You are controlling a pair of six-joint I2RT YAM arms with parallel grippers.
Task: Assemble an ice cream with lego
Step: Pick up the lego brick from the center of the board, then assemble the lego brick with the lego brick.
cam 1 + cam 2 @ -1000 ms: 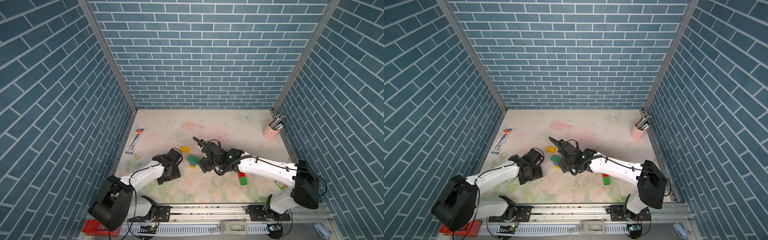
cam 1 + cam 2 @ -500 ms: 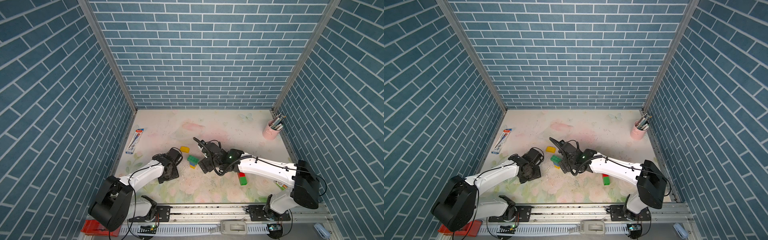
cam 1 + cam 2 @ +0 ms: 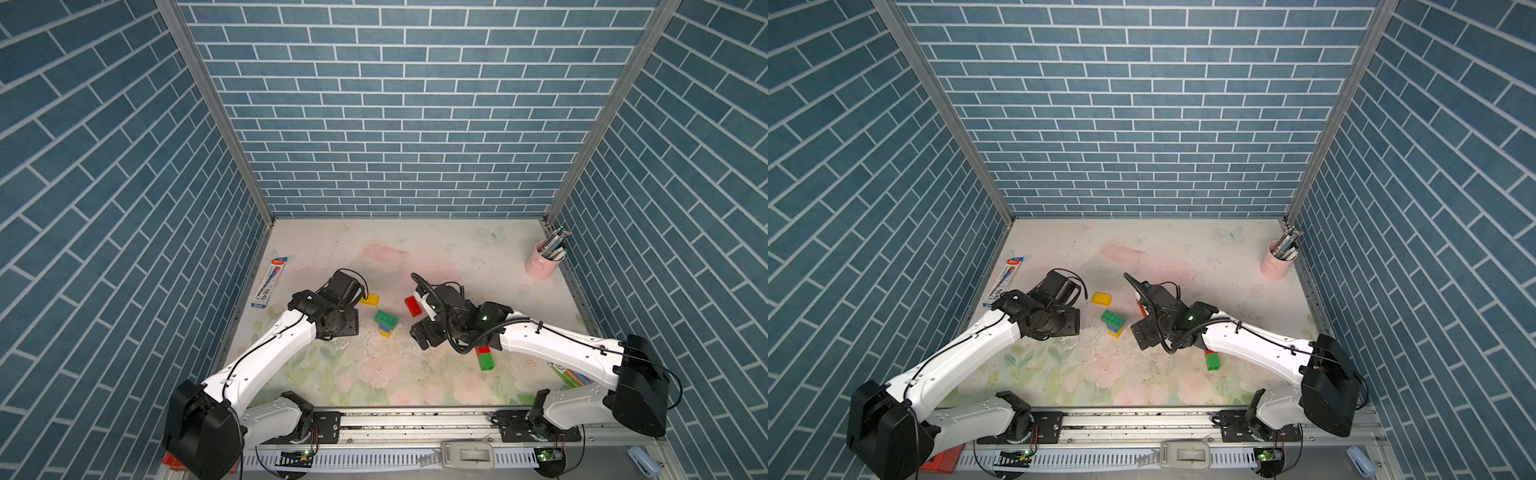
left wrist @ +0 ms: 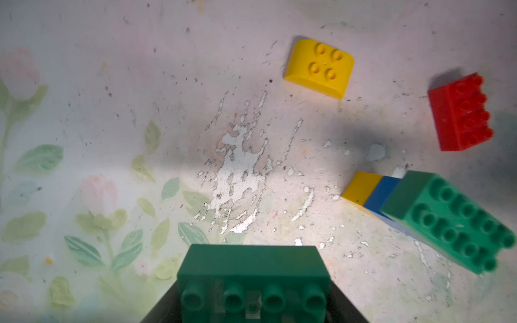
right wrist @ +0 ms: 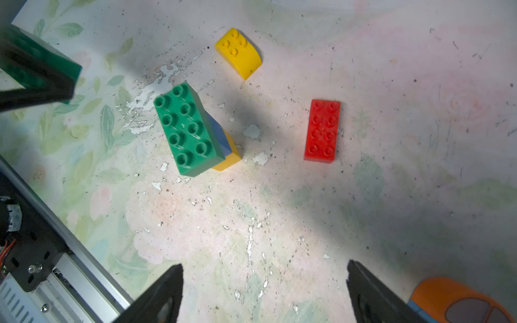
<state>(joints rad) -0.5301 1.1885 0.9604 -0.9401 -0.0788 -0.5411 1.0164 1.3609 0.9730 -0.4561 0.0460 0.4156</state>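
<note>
My left gripper (image 4: 253,304) is shut on a dark green oblong lego brick (image 4: 253,275), its studs facing the camera; the same brick shows in the right wrist view (image 5: 42,60). Just right of it stands a stack (image 3: 385,321) (image 3: 1113,321): a green oblong brick (image 5: 187,128) on a blue and a yellow one. Loose on the mat lie a yellow round-topped brick (image 3: 370,299) (image 4: 319,67) and a red oblong brick (image 3: 412,306) (image 5: 321,130). My right gripper (image 5: 264,293) (image 3: 422,336) hangs open over bare mat, right of the stack.
A red-and-green brick pair (image 3: 485,359) lies under my right forearm. An orange-edged thing (image 5: 453,302) shows beside the right fingers. A pen pack (image 3: 269,282) lies at the left wall, a pink cup (image 3: 544,259) of pens at the back right. The metal rail (image 3: 415,419) runs along the front.
My left jaws have narrowed onto the dark green brick. The right arm has drawn back slightly to the right, uncovering the red brick.
</note>
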